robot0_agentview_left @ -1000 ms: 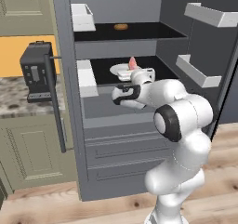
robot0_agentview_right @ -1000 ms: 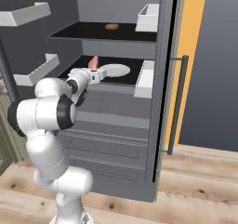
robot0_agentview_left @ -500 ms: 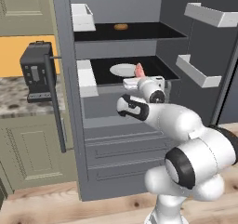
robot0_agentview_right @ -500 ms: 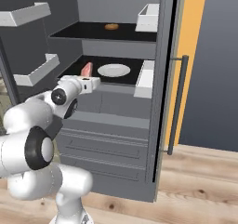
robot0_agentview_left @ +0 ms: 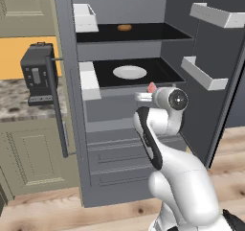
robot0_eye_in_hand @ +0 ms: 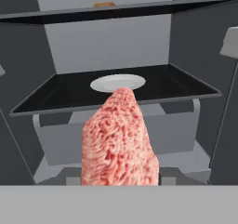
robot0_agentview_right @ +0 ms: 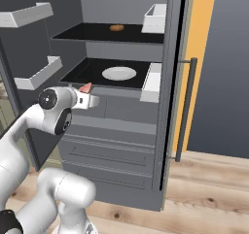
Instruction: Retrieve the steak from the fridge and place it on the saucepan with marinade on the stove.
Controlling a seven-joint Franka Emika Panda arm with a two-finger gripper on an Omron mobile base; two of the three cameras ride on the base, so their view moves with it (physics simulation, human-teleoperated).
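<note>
The grey fridge (robot0_agentview_left: 71,57) stands open. My gripper (robot0_agentview_left: 149,92) (robot0_agentview_right: 86,93) is shut on the steak (robot0_agentview_left: 151,87) (robot0_agentview_right: 86,87) (robot0_eye_in_hand: 120,139), a pinkish-red piece held upright just in front of the lower shelf's edge. The steak hides the fingertips in the hand view. Behind it on that dark shelf lies the white plate (robot0_agentview_left: 129,72) (robot0_agentview_right: 119,73) (robot0_eye_in_hand: 117,83), bare. The saucepan with marinade and the stove are out of view.
A brown oval lump (robot0_agentview_left: 124,27) (robot0_agentview_right: 116,27) lies on the upper shelf. White bins (robot0_agentview_left: 206,74) (robot0_agentview_right: 36,75) line the open doors, each with a long bar handle (robot0_agentview_left: 58,105) (robot0_agentview_right: 185,107). Two drawers sit below. A black coffee machine (robot0_agentview_left: 37,74) stands on the left counter.
The arm has drawn back out of the fridge with the steak in the gripper, away from the plate and slightly down, in front of the shelf edge.
</note>
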